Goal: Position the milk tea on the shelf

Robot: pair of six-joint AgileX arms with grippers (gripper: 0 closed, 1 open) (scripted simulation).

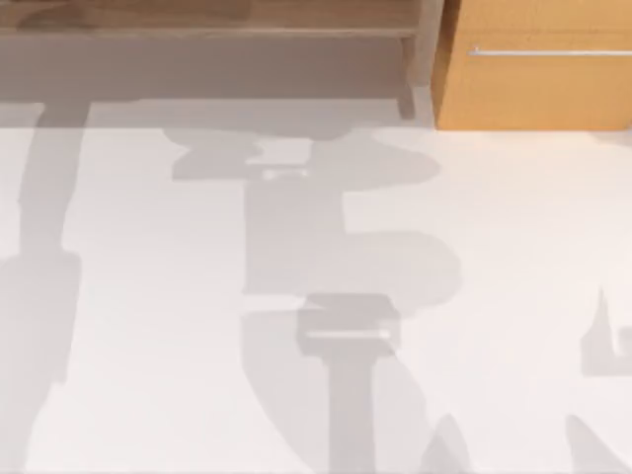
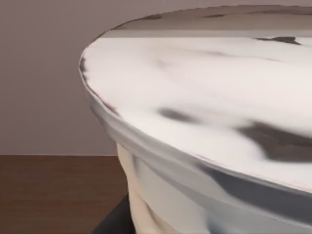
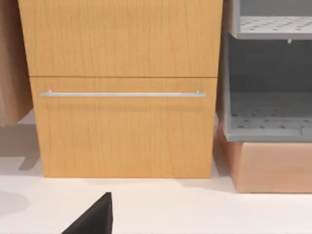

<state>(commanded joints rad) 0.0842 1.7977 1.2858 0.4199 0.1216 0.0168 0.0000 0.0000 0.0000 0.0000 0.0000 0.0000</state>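
The milk tea (image 2: 209, 122) is very close in the left wrist view: a white lid with dark smudges over a cream cup body. My left gripper (image 2: 114, 222) is shut on it, one dark finger lying against the cup's side. Behind the cup are a plain mauve-grey wall and a dark brown wooden surface (image 2: 53, 195). The shelf (image 1: 197, 20) is a long light-brown board with a shadowed grey recess and a pale post (image 1: 427, 49), at the back of the table in the top view. My right gripper (image 3: 95, 219) is low over the white table, facing the cabinet.
An orange-wood cabinet (image 1: 538, 84) with a thin silver bar handle (image 3: 122, 94) stands at the back right. Beside it, a grey rack with perforated trays (image 3: 268, 122) rests on a tan base. Arm shadows fall across the white tabletop (image 1: 148, 326).
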